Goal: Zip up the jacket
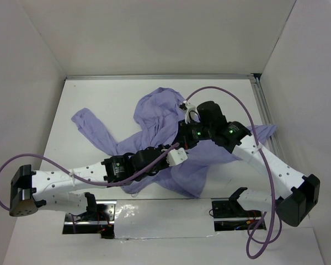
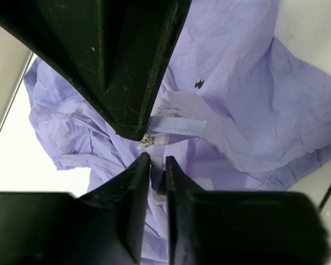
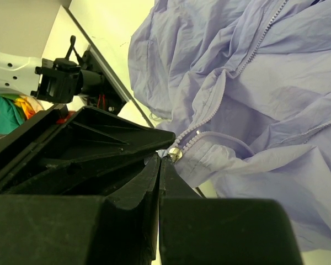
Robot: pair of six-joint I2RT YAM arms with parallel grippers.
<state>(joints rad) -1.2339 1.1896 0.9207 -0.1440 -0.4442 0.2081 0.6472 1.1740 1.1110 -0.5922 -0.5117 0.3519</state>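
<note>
the lavender jacket [image 1: 154, 110] lies crumpled mid-tabletop [image 1: 105, 94]. the left end effector [image 2: 157, 164] is part open around jacket fabric beside the zipper slider [image 3: 175, 154]. the right end effector [image 3: 161, 161] is closed, gripping that slider.

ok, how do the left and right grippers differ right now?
Left gripper is part open around jacket fabric, a thin gap between its fingers; right gripper has its fingers pressed together at the metal slider. In the top view the left reaches in from the near left, the right from the right, further back. Both are at the jacket's front, tips close together.
</note>
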